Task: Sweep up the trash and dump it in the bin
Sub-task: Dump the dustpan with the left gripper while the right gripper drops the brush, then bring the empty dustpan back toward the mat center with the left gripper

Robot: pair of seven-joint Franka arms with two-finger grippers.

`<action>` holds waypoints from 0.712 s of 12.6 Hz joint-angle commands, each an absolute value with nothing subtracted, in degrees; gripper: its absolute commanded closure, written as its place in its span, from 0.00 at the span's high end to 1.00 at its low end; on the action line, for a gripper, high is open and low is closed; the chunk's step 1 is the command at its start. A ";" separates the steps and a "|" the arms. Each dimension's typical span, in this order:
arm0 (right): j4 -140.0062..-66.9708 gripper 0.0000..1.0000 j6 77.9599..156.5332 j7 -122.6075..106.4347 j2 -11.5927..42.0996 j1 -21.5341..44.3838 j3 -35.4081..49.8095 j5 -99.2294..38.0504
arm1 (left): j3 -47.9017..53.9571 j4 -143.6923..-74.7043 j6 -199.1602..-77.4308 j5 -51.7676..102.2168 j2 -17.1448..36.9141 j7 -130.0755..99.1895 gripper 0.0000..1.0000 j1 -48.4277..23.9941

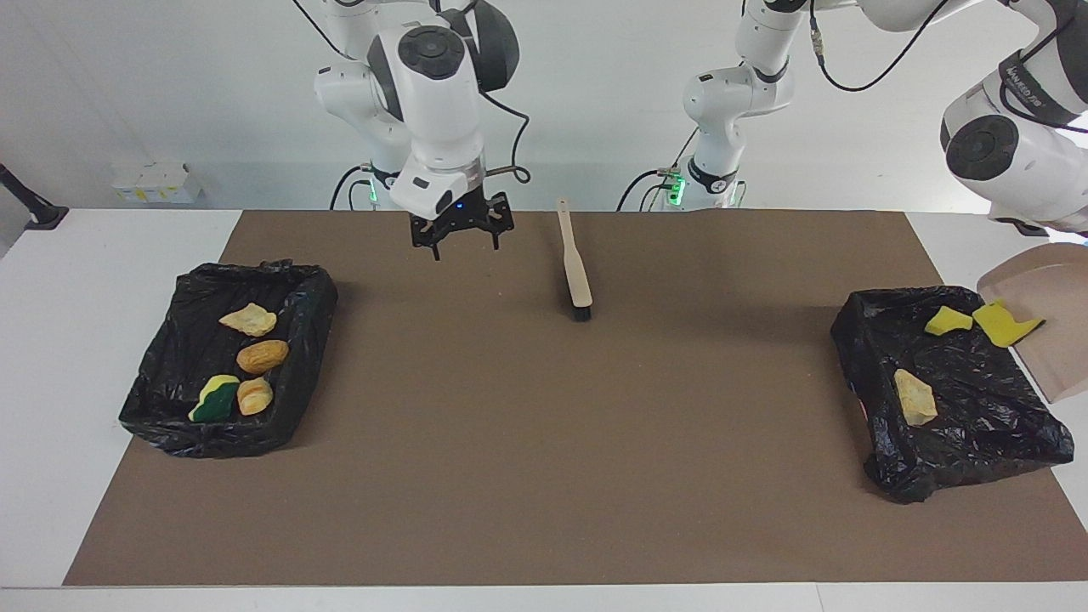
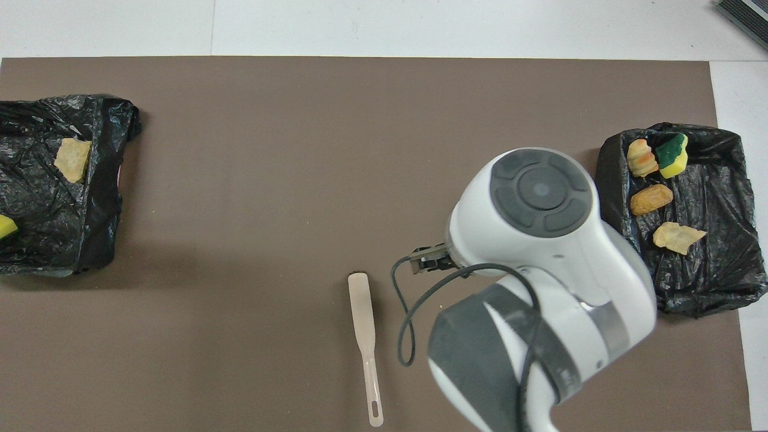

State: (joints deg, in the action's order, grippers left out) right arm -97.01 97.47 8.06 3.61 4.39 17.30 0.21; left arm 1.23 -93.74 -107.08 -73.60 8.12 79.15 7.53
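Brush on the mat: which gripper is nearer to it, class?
Right. The right gripper hangs over the mat beside the brush; the left arm is away at its end, by the dustpan.

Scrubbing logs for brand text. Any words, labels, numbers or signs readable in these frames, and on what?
One marking only: light lettering on the black band around the left arm, too blurred to read with confidence.
Nothing printed shows on the brush, the dustpan, the bin liners or the brown mat.

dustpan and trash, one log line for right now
dustpan: tilted over bin at left arm's end | two yellow scraps: at its lip | brush: on mat | right claw: open, empty
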 commanded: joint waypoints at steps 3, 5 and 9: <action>-96.07 1.00 95.98 -1.74 2.38 -2.28 15.39 1.05 | 0.79 -94.04 -100.55 -80.50 6.77 77.08 0.00 2.47; -93.88 1.00 95.71 -3.77 2.20 -2.99 13.11 3.93 | 1.05 -93.25 -97.75 -79.20 6.77 76.64 0.00 0.97; -92.55 1.00 93.78 -3.96 2.29 -4.13 10.29 5.54 | 1.49 -93.25 -97.46 -69.90 6.77 76.29 0.00 -2.19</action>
State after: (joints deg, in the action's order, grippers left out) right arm -93.16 95.16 -2.98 2.32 -2.97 10.78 4.85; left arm 1.87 -93.65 -98.16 -73.71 7.12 76.80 -0.41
